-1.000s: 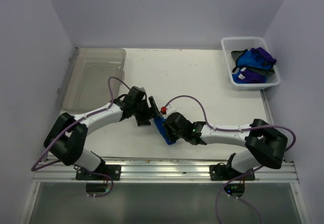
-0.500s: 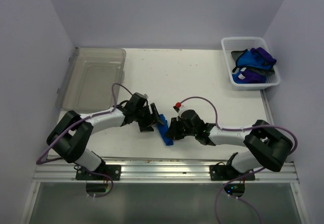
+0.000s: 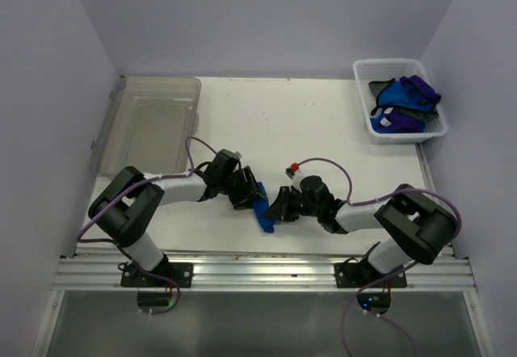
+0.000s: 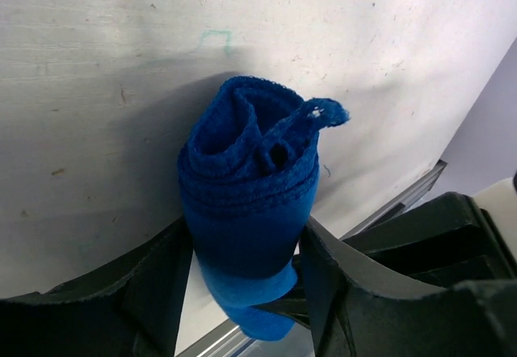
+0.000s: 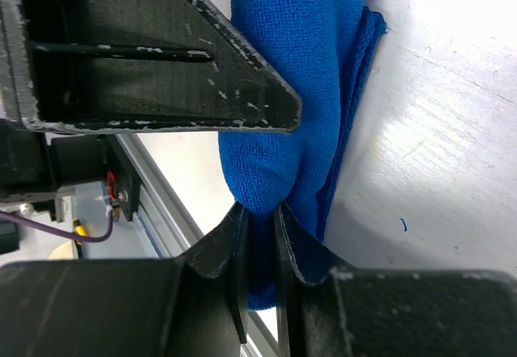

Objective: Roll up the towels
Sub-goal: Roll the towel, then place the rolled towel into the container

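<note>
A rolled blue towel lies on the table near its front edge, between the two grippers. Left gripper straddles the roll, a finger touching each side. Right gripper pinches a fold of it (jaws nearly together). More towels fill the basket at far right
</note>
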Action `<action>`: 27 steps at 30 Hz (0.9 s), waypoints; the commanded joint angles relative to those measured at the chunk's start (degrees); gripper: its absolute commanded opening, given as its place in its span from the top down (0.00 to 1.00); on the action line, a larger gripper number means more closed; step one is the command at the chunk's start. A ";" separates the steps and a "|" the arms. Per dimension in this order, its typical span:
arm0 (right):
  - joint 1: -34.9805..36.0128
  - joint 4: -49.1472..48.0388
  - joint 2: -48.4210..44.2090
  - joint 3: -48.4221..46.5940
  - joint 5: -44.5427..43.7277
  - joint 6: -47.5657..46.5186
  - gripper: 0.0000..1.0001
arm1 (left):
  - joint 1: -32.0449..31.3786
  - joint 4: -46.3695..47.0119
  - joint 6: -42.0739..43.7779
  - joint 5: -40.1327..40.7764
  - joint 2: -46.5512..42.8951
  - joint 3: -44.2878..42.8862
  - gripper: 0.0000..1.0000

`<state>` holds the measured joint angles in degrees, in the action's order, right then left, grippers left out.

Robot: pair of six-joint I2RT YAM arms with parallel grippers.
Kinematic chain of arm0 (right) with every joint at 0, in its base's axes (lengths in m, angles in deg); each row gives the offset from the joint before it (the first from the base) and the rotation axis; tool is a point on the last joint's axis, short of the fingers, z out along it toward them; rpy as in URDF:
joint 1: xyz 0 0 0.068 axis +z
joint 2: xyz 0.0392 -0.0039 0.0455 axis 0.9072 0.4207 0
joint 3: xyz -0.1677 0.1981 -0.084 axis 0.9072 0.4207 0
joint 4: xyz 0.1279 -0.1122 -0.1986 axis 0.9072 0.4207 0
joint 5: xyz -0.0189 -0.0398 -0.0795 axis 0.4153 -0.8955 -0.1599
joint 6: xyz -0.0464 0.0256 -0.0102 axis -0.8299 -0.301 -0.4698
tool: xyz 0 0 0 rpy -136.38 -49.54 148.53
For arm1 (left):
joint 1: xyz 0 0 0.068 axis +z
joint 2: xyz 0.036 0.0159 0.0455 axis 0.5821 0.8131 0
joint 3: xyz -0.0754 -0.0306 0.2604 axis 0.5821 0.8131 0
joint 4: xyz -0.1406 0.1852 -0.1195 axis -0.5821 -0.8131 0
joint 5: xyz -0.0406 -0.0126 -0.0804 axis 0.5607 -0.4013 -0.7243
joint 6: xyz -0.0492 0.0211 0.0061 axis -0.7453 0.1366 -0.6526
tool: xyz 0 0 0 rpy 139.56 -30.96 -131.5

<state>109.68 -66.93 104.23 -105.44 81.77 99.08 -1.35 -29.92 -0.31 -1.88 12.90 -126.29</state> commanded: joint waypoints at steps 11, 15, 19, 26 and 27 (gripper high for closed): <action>-1.66 -15.28 5.98 2.67 5.57 7.04 1.00 | -0.84 4.36 -3.14 1.11 3.60 0.28 0.64; -1.75 -14.76 5.54 2.58 5.39 6.87 0.88 | -0.93 2.61 -2.79 1.55 3.43 -0.86 0.83; -1.67 -8.10 0.29 1.27 3.99 3.37 0.57 | -0.84 -2.22 -1.56 3.22 1.85 -2.80 0.85; -1.84 26.70 -19.64 -6.20 -9.16 -9.38 0.29 | -0.58 -10.40 0.72 7.61 -2.02 -7.19 0.85; -1.84 29.77 -21.51 -6.91 -11.11 -10.52 0.28 | -0.32 -10.76 0.72 7.70 -2.89 -7.54 0.85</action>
<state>108.10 -53.33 90.22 -107.93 79.41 96.20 -1.97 -36.63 -1.40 2.97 13.78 -130.99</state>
